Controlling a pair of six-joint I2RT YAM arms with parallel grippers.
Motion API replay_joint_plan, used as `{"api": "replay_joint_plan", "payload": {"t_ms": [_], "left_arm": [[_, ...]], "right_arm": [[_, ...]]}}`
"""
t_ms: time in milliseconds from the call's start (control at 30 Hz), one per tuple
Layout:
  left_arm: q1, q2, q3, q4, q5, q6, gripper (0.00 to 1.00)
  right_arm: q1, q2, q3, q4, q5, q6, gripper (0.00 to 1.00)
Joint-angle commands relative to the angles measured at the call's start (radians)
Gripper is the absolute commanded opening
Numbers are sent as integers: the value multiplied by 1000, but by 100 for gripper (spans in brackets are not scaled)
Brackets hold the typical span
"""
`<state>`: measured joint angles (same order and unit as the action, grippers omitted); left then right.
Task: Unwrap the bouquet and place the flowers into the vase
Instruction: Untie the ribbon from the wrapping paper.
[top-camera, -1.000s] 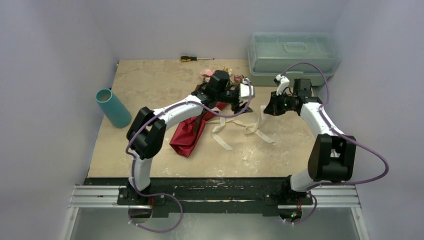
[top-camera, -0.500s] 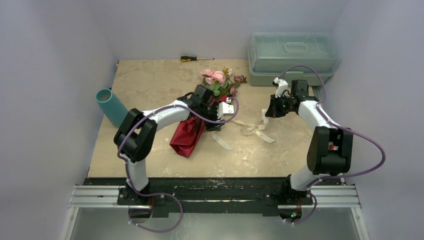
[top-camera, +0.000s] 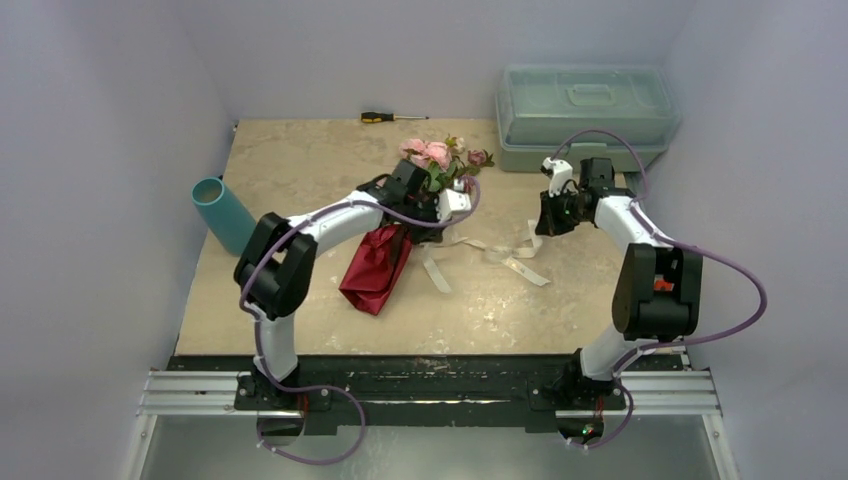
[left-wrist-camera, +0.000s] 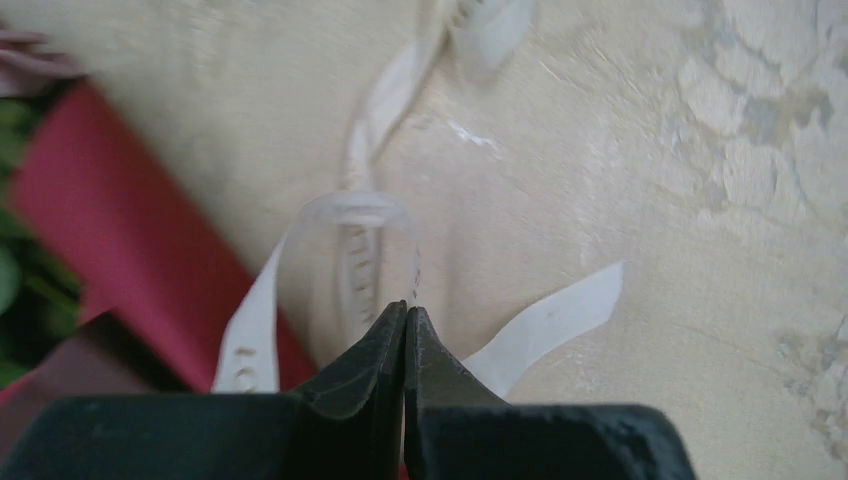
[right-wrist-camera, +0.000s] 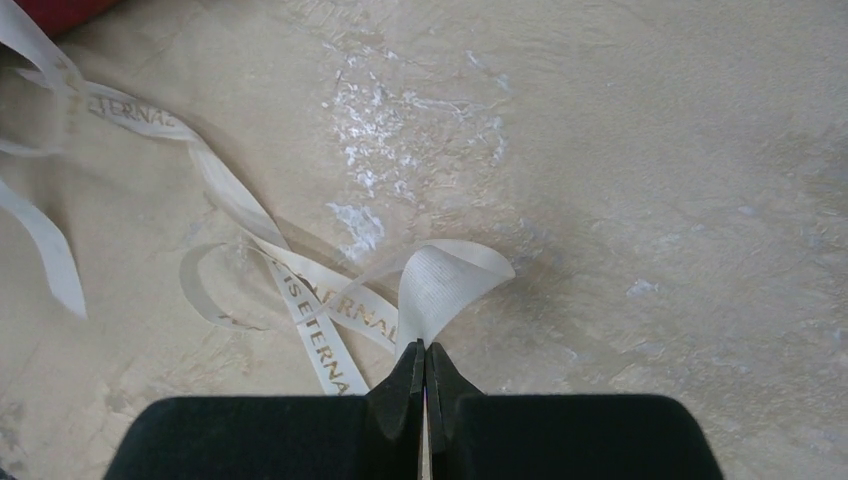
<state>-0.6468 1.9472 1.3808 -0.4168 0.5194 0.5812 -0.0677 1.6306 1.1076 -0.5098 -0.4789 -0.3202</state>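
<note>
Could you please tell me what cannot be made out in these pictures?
- Top view: the flowers' stems, hidden by the left arm and maroon paper.
- Left wrist view: leaves blurred, cut off at the left edge.
- Top view: the toolbox's contents, obscured by its translucent lid.

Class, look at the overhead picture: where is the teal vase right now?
In the top view, the vase sits at the left edge of the table, left of the left arm's elbow and apart from the maroon wrapping paper.
</note>
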Motion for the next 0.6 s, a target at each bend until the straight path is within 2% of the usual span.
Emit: {"api": "replay_joint_plan", "payload": {"t_ms": [0, 133, 233, 333, 433, 500, 567], "left_arm": [[118, -163, 135, 82, 71, -157, 0], [274, -175, 240, 53, 48, -218, 0], [405, -194, 238, 60, -22, -217, 0], [513, -201, 219, 65, -151, -178, 0], [553, -214, 168, 108, -304, -138, 0], [568, -226, 143, 130, -344, -137, 0], [571, -235, 147, 125, -309, -152, 0]], "right_arm": [[-4, 9, 45, -17, 49, -60, 0], [-12, 39, 56, -26, 102, -77, 0], [-21, 64, 86, -55, 125, -91, 0], [-26, 90, 113, -82, 159, -121, 0], [-31, 108, 141, -104, 178, -153, 3], [-31, 118, 176, -141, 163, -173, 24], [-30, 123, 215, -192, 149, -182, 49]]}}
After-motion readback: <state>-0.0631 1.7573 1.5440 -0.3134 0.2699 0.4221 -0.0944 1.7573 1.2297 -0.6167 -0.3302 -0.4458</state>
